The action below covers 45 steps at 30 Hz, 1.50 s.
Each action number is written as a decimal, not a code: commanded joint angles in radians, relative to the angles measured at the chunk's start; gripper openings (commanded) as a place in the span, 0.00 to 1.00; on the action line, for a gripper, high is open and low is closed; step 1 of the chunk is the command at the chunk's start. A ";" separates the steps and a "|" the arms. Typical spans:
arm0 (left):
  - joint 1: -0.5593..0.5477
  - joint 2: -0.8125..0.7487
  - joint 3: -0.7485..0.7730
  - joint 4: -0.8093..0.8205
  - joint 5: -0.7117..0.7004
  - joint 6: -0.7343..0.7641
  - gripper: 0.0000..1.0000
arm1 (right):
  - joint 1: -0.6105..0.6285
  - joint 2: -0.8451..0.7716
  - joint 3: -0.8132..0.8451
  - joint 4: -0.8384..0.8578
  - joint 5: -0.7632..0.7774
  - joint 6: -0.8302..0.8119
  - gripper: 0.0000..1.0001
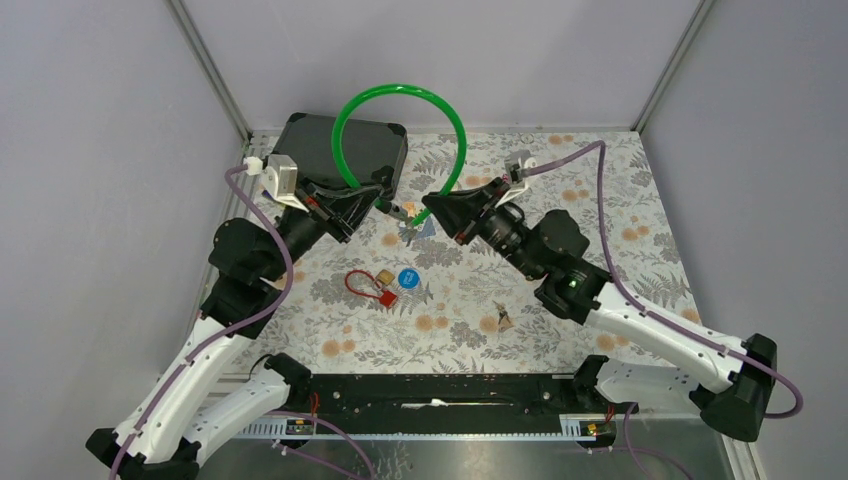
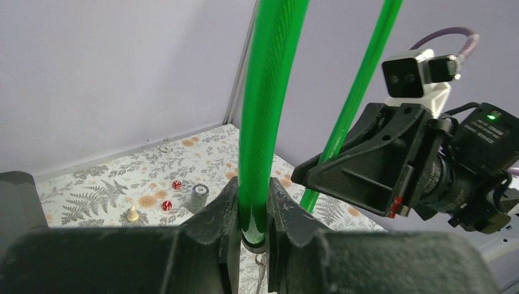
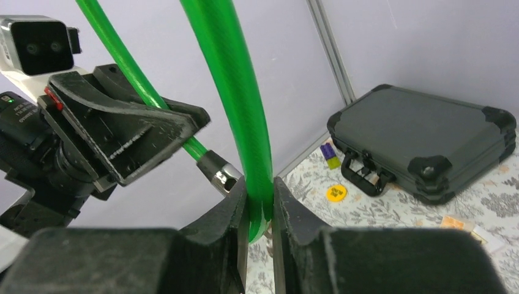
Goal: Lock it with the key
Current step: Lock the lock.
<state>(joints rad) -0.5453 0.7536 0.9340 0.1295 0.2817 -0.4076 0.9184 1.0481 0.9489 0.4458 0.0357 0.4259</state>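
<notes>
Fern-print tablecloth (image 1: 450, 320) under lilac walls (image 1: 100, 120); left hand (image 1: 385, 198) and right hand (image 1: 438, 205) each tight on green cable (image 1: 400, 90).

The cable (image 1: 400, 90) is green, the case (image 1: 310, 145) dark grey, the tabletop (image 1: 640, 190) fern-and-flower patterned.

White-shelled left arm (image 1: 190, 370) and right arm (image 1: 650, 325); black joints and jaws; purple cables (image 1: 570, 153).

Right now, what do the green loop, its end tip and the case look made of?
Loop: glossy green plastic sleeve. A faint weave under the surface hints at a braided cable core, but that is unconfirmed.
Tip: shiny silver and dark ferrule, likely metal.
Case: matte dark grey shell with black corner caps. Could be plastic or aluminium panels; the look leaves it open.
</notes>
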 commanded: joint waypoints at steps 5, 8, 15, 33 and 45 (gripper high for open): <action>0.002 0.003 0.011 0.002 -0.032 0.025 0.00 | 0.136 0.047 0.066 0.246 0.165 -0.184 0.00; 0.002 0.001 0.010 -0.008 -0.024 0.037 0.00 | 0.138 0.046 0.067 0.271 0.120 -0.209 0.00; 0.002 -0.007 -0.004 0.009 0.005 0.041 0.00 | 0.139 0.028 0.044 0.338 0.083 -0.257 0.00; 0.002 -0.012 -0.007 0.018 0.044 0.034 0.00 | 0.139 0.043 0.107 0.258 0.134 -0.309 0.00; 0.002 -0.010 -0.004 0.033 0.024 0.030 0.00 | 0.138 0.076 0.091 0.262 0.123 -0.293 0.00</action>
<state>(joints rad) -0.5423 0.7395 0.9268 0.1226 0.2924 -0.3737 1.0389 1.1126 1.0008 0.6559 0.2153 0.1505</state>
